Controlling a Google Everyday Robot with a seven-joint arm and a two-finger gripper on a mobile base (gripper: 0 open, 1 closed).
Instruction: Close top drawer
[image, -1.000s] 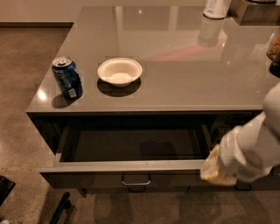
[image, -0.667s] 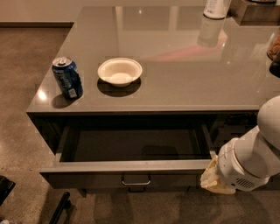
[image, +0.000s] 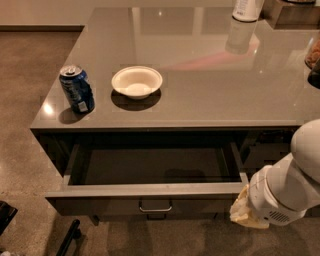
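Observation:
The top drawer (image: 115, 204) stands pulled out from under the grey counter (image: 210, 85). Its dark inside looks empty. It has a paler grey rim (image: 150, 189) and a small metal loop handle (image: 155, 207) at the centre of its dark front panel. My gripper (image: 245, 211), cream-coloured at the end of the white arm (image: 287, 187), is low at the drawer's right front corner, beside the front panel's right end. Whether it touches the panel does not show.
A blue soda can (image: 77, 89) and a white bowl (image: 137, 81) stand on the counter near its left front. A white bottle (image: 246, 9) stands at the back right. Dark objects (image: 314, 57) sit at the right edge. Black base parts (image: 69, 238) lie on the floor at lower left.
My arm and gripper have dropped lower beside the drawer's right front corner. The drawer has stayed open at the same place.

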